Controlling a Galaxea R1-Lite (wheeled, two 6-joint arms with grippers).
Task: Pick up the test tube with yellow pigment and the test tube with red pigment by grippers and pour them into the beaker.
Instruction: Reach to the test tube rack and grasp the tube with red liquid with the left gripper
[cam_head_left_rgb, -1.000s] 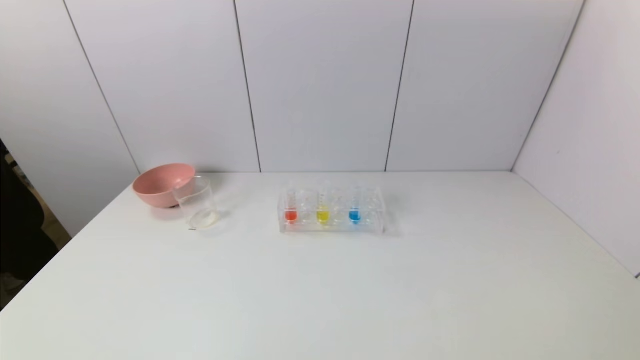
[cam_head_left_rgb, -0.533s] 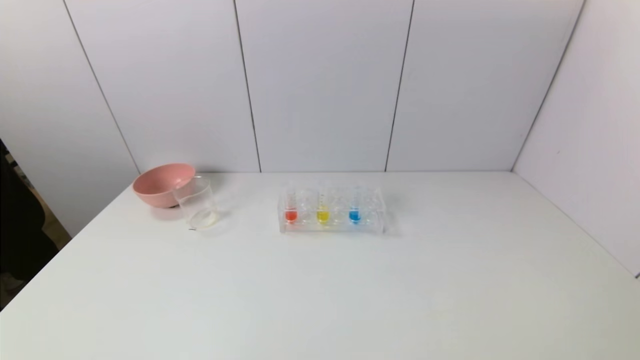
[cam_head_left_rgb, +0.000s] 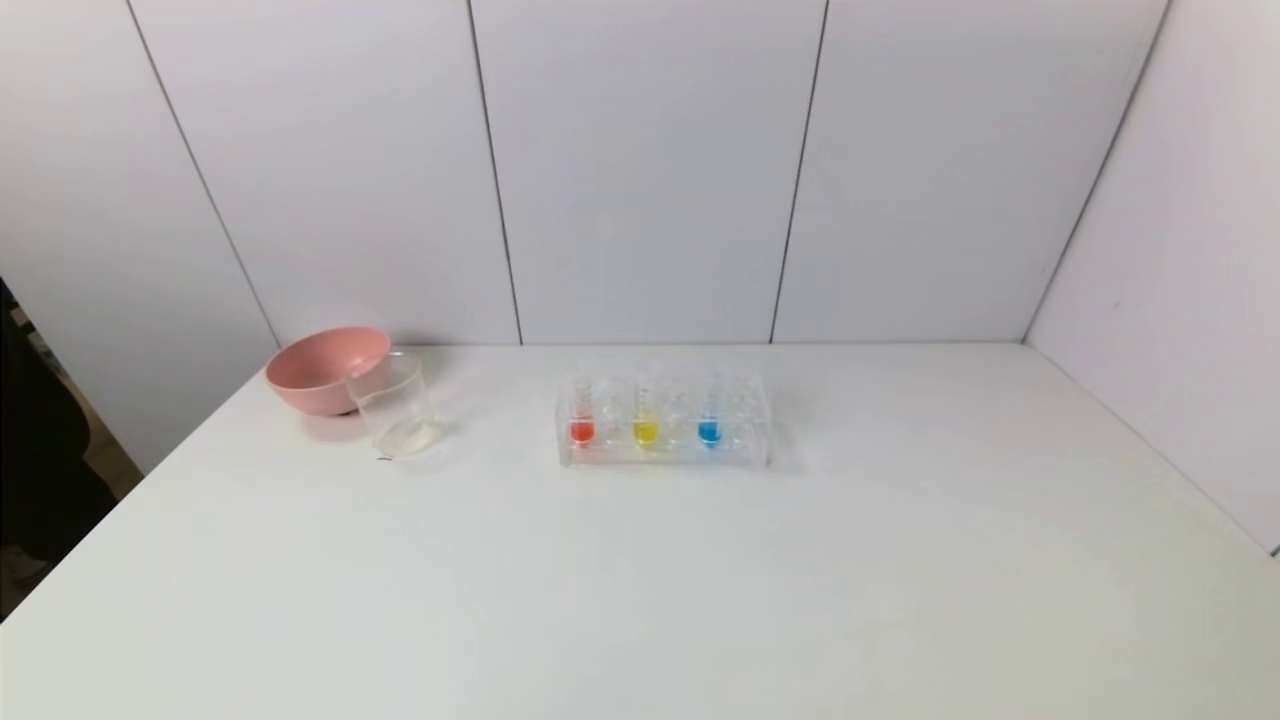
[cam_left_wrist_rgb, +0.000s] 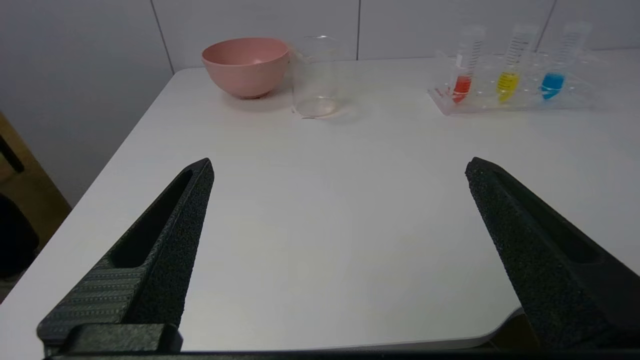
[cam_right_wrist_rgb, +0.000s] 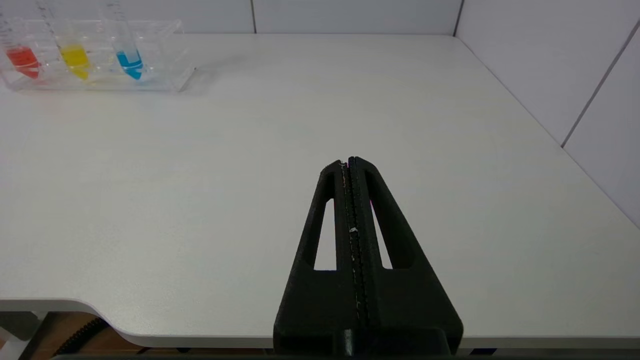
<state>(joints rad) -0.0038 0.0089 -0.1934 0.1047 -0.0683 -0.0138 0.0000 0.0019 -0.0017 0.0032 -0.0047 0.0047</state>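
The test tube with red pigment (cam_head_left_rgb: 581, 418) and the test tube with yellow pigment (cam_head_left_rgb: 645, 418) stand upright in a clear rack (cam_head_left_rgb: 664, 452) at the middle of the white table; both also show in the left wrist view, red (cam_left_wrist_rgb: 463, 80) and yellow (cam_left_wrist_rgb: 508, 77). The clear beaker (cam_head_left_rgb: 392, 405) stands to the rack's left. My left gripper (cam_left_wrist_rgb: 339, 167) is open with nothing between its fingers, held well above the table's near left edge, far from the tubes. My right gripper (cam_right_wrist_rgb: 348, 161) is shut and empty over the near right edge. Neither gripper shows in the head view.
A pink bowl (cam_head_left_rgb: 322, 368) sits just behind the beaker, touching or nearly so. A tube with blue liquid (cam_head_left_rgb: 709, 418) stands in the same rack, right of the yellow one. White walls close the table's back and right side (cam_head_left_rgb: 1150, 300).
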